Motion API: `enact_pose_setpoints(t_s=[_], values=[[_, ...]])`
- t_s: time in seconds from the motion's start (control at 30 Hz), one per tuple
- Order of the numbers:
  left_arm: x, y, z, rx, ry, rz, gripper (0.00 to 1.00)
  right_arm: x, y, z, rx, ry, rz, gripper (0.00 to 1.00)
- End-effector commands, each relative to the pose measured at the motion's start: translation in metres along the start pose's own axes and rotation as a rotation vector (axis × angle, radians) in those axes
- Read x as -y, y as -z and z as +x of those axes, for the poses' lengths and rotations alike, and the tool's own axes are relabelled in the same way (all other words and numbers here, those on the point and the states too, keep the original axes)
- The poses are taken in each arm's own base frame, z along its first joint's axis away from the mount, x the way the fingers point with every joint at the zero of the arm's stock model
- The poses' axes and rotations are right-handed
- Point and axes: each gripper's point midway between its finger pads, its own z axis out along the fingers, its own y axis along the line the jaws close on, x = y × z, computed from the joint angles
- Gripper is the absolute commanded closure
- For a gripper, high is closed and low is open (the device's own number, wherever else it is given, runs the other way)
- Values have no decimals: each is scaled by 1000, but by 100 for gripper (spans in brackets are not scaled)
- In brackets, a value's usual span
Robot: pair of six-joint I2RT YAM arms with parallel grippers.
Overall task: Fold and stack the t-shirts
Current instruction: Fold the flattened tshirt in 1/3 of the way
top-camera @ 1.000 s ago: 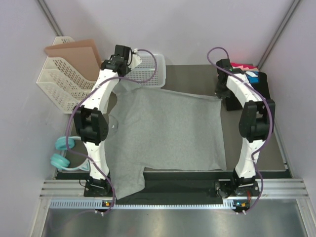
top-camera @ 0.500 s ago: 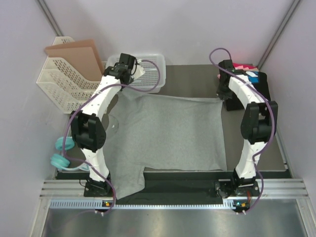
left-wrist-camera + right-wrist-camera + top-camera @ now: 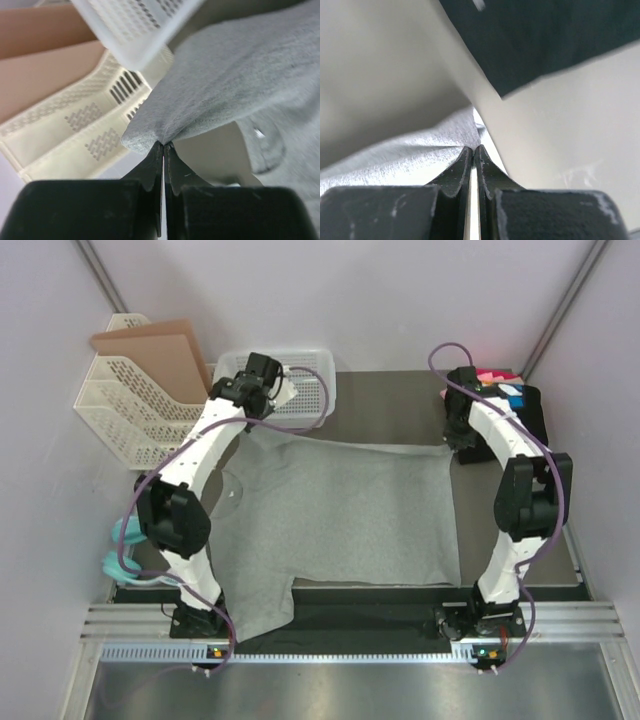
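A light heather-grey t-shirt (image 3: 340,510) lies spread across the dark mat, its near sleeve hanging over the front edge. My left gripper (image 3: 255,420) is shut on the shirt's far left corner (image 3: 150,135), which lifts off the table. On the far right, my right gripper (image 3: 452,440) pinches the shirt's other far corner (image 3: 455,137). Folded t-shirts (image 3: 505,392), black with blue and pink-red, sit stacked at the back right behind the right arm.
A white mesh basket (image 3: 300,365) stands at the back, just beyond the left gripper. A cream paper tray (image 3: 125,420) with a brown folder (image 3: 150,345) is at the left. Teal headphones (image 3: 120,565) lie beside the left arm's base.
Both grippers have moved toward the near side with the shirt's far edge, the left one also rightward. The far hem now lies closer in and tauter between them.
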Motion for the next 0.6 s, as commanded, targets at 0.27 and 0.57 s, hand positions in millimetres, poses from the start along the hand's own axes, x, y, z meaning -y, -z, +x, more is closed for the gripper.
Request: enact_pose_setpoints(t_s=[0.27, 0.57], values=[[121, 74, 98, -147, 25, 294, 100, 33, 32, 25, 38, -40, 23, 100], [169, 97, 143, -196, 40, 469, 100, 50, 23, 70, -2, -27, 49, 100]])
